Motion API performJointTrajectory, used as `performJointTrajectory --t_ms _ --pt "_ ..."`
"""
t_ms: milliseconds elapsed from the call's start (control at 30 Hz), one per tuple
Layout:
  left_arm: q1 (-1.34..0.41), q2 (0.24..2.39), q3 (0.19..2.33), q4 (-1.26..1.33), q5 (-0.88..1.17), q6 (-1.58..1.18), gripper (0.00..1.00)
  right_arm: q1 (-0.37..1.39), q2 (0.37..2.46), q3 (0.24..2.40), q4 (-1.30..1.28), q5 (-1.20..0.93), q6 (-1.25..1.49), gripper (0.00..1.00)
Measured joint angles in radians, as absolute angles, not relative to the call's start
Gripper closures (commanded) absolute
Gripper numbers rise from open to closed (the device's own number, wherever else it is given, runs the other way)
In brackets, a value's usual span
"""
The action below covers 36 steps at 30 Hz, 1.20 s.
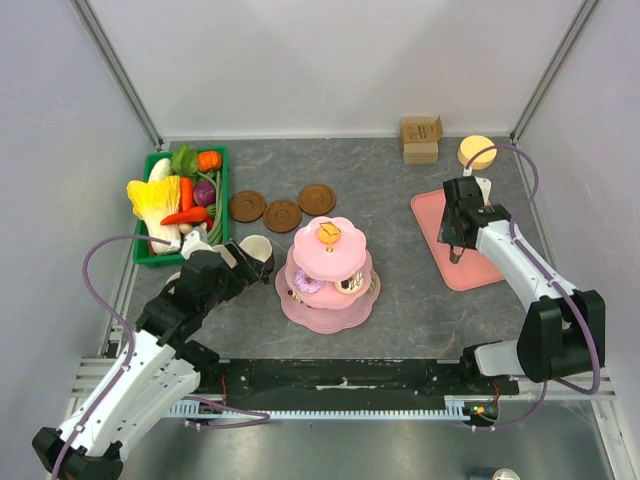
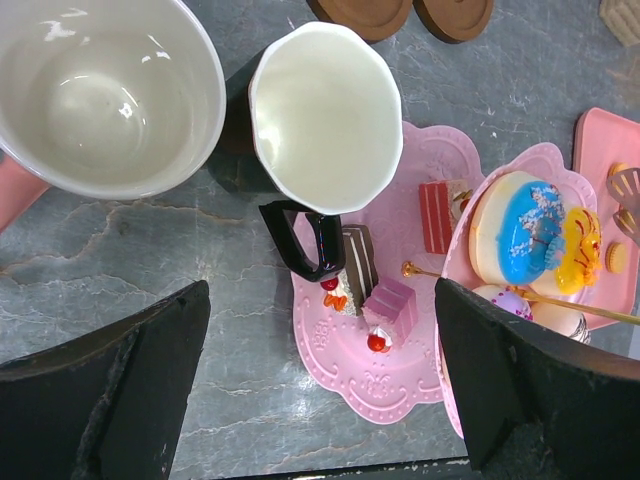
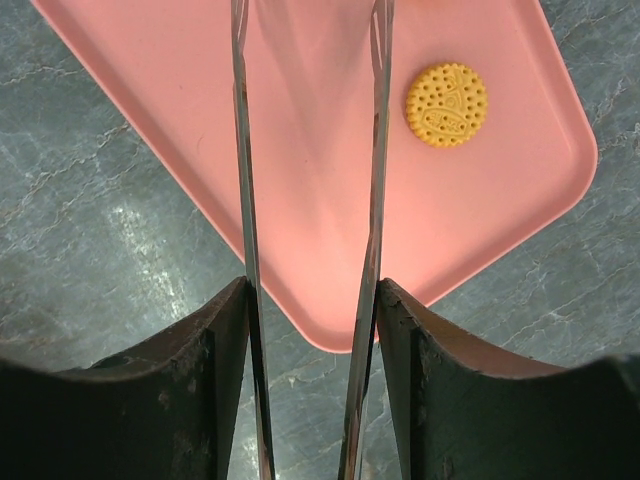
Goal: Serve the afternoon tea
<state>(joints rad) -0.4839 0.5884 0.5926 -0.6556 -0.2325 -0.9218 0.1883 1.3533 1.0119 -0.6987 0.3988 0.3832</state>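
Note:
The pink tiered stand (image 1: 330, 262) holds cake bits (image 2: 390, 300), a blue-iced donut (image 2: 525, 230) and a purple donut (image 1: 307, 283). My left gripper (image 2: 320, 300) is open and empty, hovering over the dark mug (image 2: 325, 115) and a pink mug (image 2: 100, 90), both upright and empty beside the stand's base (image 2: 380, 390). In the top view it (image 1: 232, 262) is left of the stand. My right gripper (image 3: 312, 290) is shut on metal tongs (image 3: 243, 150) over the pink tray (image 3: 300, 230). One yellow biscuit (image 3: 446, 104) lies on the tray. The tongs are empty.
Three brown saucers (image 1: 282, 215) lie behind the stand. A green basket of toy vegetables (image 1: 180, 200) stands at the left. Two cardboard blocks (image 1: 420, 138) and a yellow disc (image 1: 476, 151) sit at the back right. Walls enclose three sides.

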Motion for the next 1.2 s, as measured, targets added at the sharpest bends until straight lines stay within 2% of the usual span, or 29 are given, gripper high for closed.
performJointTrajectory --t_ms 500,733,1200 --pt "-0.484 0.580 0.591 -0.656 -0.234 -0.921 0.01 0.152 1.425 1.012 -0.636 0.389 0.382 0.43" --pt "-0.484 0.580 0.591 -0.656 -0.234 -0.921 0.01 0.135 1.459 1.015 -0.613 0.368 0.381 0.52" --pt "-0.484 0.576 0.591 -0.656 -0.233 -0.921 0.01 0.133 1.436 1.016 -0.609 0.359 0.381 0.62"
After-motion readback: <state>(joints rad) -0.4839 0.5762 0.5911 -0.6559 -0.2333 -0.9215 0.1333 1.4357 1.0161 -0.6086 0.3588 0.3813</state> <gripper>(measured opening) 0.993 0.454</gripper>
